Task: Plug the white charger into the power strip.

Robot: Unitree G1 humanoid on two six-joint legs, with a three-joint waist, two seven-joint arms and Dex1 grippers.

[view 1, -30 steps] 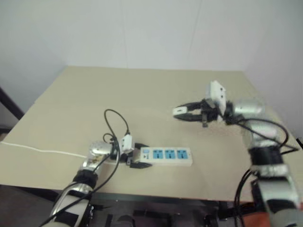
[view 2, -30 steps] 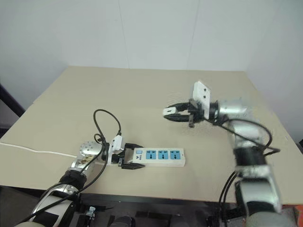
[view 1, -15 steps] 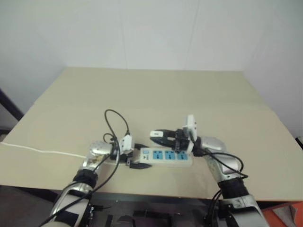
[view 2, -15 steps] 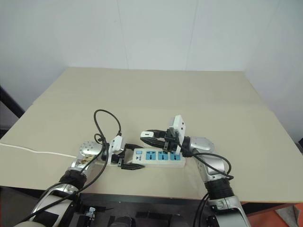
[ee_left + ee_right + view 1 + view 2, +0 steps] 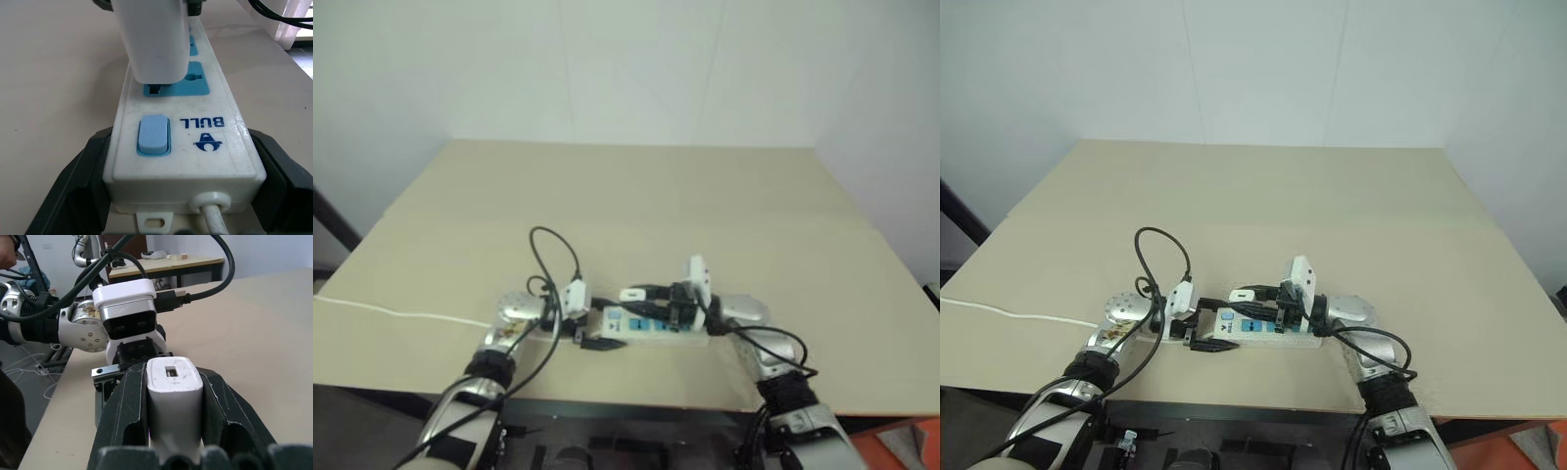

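Over first blue socket, smooth white charger (image 5: 154, 39)

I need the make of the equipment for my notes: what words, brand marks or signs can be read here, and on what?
"BULL", with a small blue logo beside it: printed on the power strip, beside its blue switch.
The white charger: no readable text.
No other lettering is legible.
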